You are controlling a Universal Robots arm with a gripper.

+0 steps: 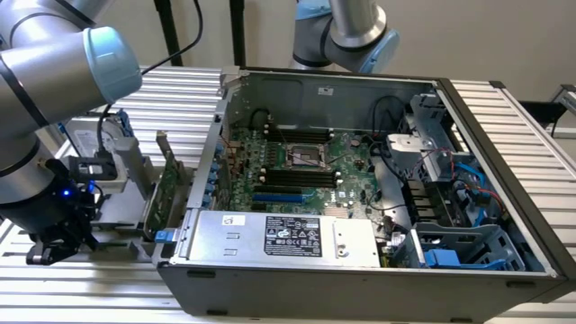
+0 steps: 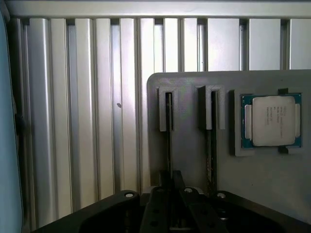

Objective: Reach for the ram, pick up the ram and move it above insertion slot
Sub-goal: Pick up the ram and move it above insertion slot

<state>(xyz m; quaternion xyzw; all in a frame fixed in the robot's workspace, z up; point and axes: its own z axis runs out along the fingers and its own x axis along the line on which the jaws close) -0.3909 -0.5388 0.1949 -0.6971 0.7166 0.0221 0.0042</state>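
Note:
The ram (image 2: 168,136) is a thin stick seen edge-on, standing in one slot of a grey holder (image 2: 189,155). My gripper (image 2: 171,178) sits directly over its near end, with the two dark fingers drawn together; the stick still rests in its slot. A second stick (image 2: 212,141) stands in the neighbouring slot. In the exterior view my gripper (image 1: 50,248) hangs low at the exterior view's left, beside the holder (image 1: 117,216). The motherboard's black memory slots (image 1: 293,177) lie inside the open computer case (image 1: 270,270).
A processor chip (image 2: 272,120) lies in a recess of the holder. A green expansion card with a blue tab (image 1: 162,192) stands between the holder and the case wall. A second arm (image 1: 347,34) rises behind the case. Ribbed aluminium table (image 2: 87,121) surrounds the holder.

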